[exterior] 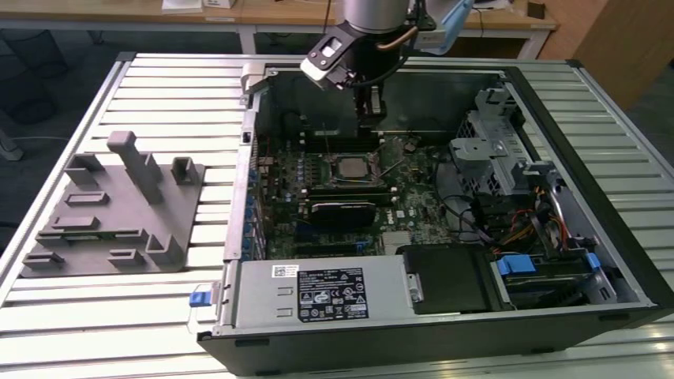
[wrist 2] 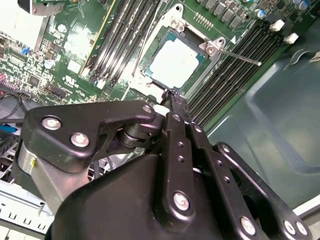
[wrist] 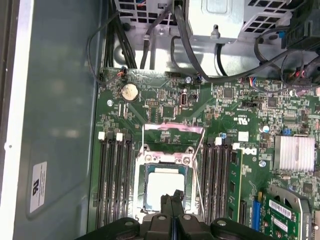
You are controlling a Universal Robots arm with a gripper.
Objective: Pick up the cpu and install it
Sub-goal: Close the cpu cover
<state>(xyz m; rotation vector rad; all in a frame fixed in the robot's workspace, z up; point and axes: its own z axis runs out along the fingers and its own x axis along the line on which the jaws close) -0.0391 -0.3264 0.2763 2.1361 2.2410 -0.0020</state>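
The cpu [wrist: 162, 186] lies flat in the motherboard socket, its silvery top showing inside the dark frame; it is also seen as the cpu [wrist 2: 175, 62] and the cpu [exterior: 348, 168]. The socket's metal load plate [wrist: 173, 133] stands flipped up and its lever [wrist 2: 239, 56] sticks out to one side. My gripper [wrist: 173, 201] hangs just above the cpu's near edge, fingers pressed together with nothing between them. In the exterior view the gripper [exterior: 365, 117] is inside the open computer case, a little behind the socket.
Memory slots [wrist: 114, 180] flank the socket on both sides. A memory module stands in a slot in front of the socket. Drive cage and cables [exterior: 495, 158] fill the case's right side in the exterior view. A grey fixture [exterior: 106, 213] rests on the slatted table at the exterior view's left.
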